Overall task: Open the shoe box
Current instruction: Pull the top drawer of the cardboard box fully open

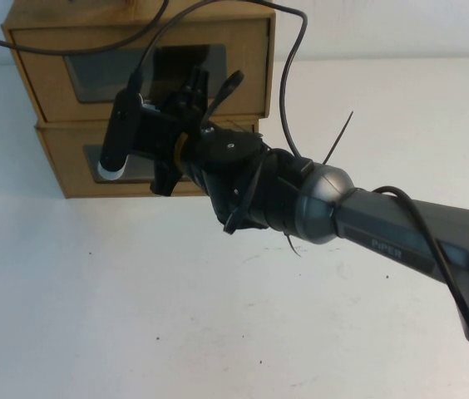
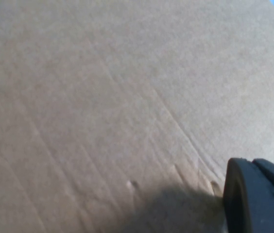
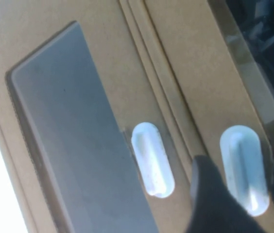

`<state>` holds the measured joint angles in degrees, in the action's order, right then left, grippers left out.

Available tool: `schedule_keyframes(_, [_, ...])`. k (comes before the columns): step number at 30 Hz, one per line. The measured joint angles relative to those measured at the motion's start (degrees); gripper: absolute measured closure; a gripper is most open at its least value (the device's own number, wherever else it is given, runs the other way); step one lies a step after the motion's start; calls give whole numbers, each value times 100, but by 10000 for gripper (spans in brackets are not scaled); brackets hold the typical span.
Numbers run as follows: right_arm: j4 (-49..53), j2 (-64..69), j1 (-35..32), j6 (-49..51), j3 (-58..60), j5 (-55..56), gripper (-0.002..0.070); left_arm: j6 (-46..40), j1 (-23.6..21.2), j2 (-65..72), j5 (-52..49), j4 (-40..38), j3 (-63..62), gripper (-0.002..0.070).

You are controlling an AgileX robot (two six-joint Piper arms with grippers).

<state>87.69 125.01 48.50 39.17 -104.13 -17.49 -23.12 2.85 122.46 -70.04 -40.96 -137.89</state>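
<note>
High view: upper shoe box (image 1: pixel 51 79) faced the robot, long axis crosswise. The right end effector (image 1: pixel 205 87) stood wide astride its handle (image 3: pixel 241 170). The left end effector (image 2: pixel 256 199) was near cardboard (image 2: pixel 103 97), state untellable.

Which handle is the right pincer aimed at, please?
Far left on the table stand two stacked shoe boxes. Of the white oval handles flanking their seam, it is the handle beside the dark window, between the right pincer's open fingers; the left pincer faces cardboard.
</note>
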Motion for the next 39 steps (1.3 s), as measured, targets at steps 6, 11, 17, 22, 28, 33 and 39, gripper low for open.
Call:
schedule_keyframes(6, [-139,0,123,0,-13,-143,415,-75,0,0,0,0,0,680])
schedule_keyframes(11, [-272,0,123,0,-13,-233,416,-85,0,0,0,0,0,680])
schedule_keyframes(17, [-281,10,123,-202,-13,-222,416,-88,0,0,0,0,0,680])
schedule_keyframes(22, [-147,79,77,-433,-26,-123,426,-102,0,0,0,11,0,680])
schedule_keyframes(28, [-42,95,54,-431,-51,-99,431,-116,0,0,0,18,0,680])
schedule_keyframes(33, [-4,121,54,-441,-85,-89,435,-120,0,0,0,18,0,680])
schedule_keyframes(39, [34,131,-2,-441,-85,-11,512,-129,0,0,10,37,0,680])
